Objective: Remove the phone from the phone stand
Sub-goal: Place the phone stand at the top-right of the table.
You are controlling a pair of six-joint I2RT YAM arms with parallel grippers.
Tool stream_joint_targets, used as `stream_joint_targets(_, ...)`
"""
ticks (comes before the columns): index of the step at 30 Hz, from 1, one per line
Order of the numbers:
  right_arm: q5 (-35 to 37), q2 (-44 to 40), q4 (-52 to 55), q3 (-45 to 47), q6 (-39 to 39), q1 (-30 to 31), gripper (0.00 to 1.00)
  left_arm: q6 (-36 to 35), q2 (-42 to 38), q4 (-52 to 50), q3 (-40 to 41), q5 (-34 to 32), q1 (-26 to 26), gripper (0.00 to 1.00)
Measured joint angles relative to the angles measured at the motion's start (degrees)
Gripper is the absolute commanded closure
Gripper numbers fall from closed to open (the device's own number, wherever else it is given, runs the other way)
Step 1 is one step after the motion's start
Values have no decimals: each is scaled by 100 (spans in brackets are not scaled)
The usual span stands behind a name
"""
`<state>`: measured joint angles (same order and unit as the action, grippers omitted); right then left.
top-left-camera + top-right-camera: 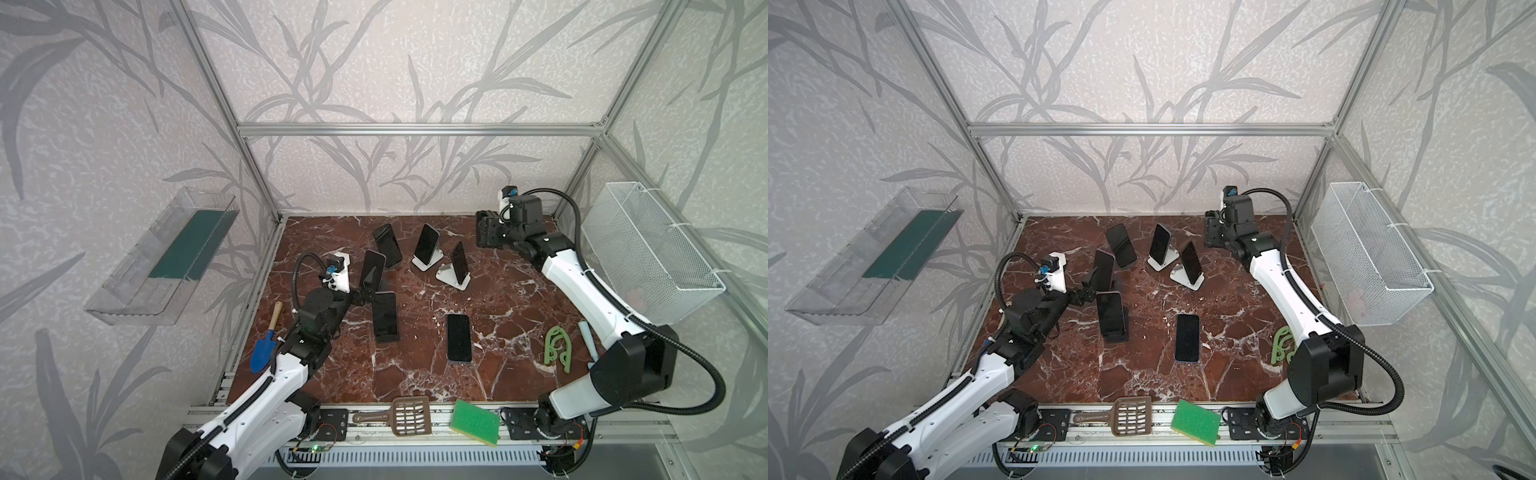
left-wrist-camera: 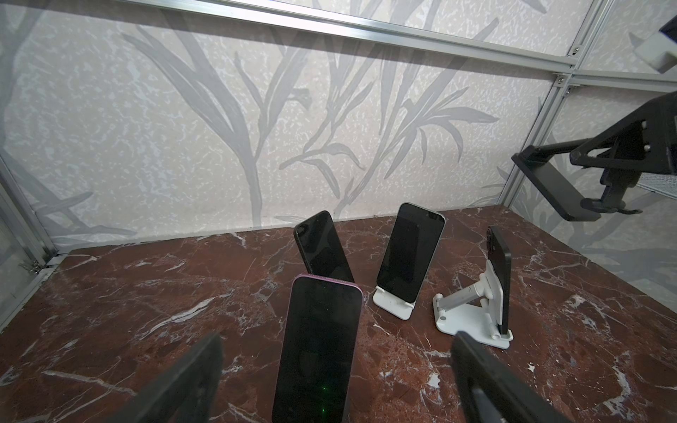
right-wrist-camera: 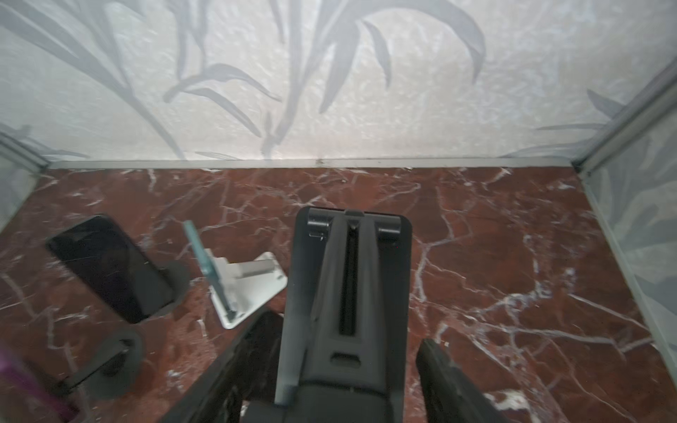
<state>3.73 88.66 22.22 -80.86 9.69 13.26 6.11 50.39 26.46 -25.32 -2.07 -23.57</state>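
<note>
Left gripper (image 1: pixel 1087 289), fingers spread, faces purple-edged phone (image 2: pixel 317 348) leaning on what looks like a dark stand (image 3: pixel 113 362). Right gripper (image 3: pixel 350 331) clamps empty black stand (image 3: pixel 351 256). Phone should be rigid, slick, crackable: best pinch long side edges.
</note>
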Motion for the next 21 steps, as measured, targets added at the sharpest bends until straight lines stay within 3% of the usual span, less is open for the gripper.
stream_joint_targets(7, -313, 518, -166, 769, -474, -354, 41, -9, 13, 17, 0, 2, 0, 3)
stream_joint_targets(21, -229, 1650, -1005, 846, -660, -378, 40, -7, 203, 20, 0, 9, 0, 3)
